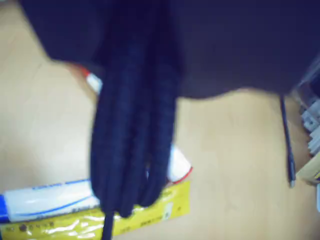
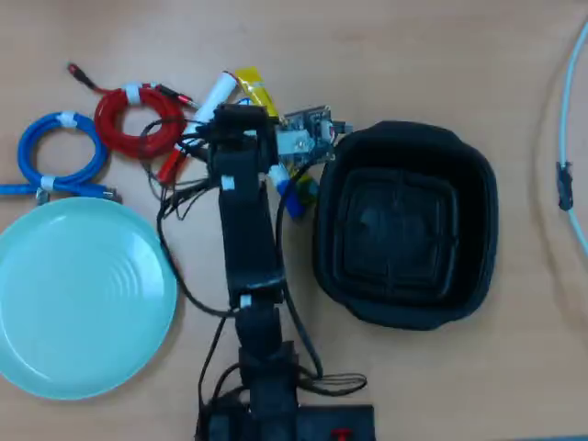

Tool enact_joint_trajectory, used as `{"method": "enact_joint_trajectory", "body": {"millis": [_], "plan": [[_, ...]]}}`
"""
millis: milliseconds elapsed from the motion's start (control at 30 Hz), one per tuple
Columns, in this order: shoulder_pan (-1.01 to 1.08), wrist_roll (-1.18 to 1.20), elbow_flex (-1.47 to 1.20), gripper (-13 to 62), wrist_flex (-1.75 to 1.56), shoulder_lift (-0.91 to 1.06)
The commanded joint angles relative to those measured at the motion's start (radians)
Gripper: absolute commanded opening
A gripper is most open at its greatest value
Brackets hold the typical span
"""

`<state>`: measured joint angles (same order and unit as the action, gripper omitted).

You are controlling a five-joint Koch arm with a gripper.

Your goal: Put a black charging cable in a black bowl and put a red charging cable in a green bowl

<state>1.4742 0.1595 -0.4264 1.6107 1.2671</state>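
Slim black jointed hobby arm (image 2: 246,230) stretched from base at bottom edge up table in overhead view. Wrist view blurred: dark gripper (image 1: 131,200) fills top of frame; jaw state unclear.

A blurred bundle of black cable loops (image 1: 132,135) hangs down the middle of the wrist view, under a dark mass filling the top; behind it on the pale wooden table (image 1: 235,165) lie a white and blue tube (image 1: 47,200), a yellow packet (image 1: 150,215) and a white marker with a red cap (image 1: 178,165); a thin dark cable end (image 1: 288,145) lies at right.
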Motion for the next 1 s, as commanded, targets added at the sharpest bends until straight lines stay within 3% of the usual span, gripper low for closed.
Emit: {"method": "enact_joint_trajectory", "body": {"millis": [0,367,967], "plan": [[-0.012,-0.020,0.037,-6.9,0.000,0.114],[0.166,-0.017,0.037,-7.0,0.051,0.161],[0.810,-0.003,-0.043,-7.1,0.138,0.152]]}}
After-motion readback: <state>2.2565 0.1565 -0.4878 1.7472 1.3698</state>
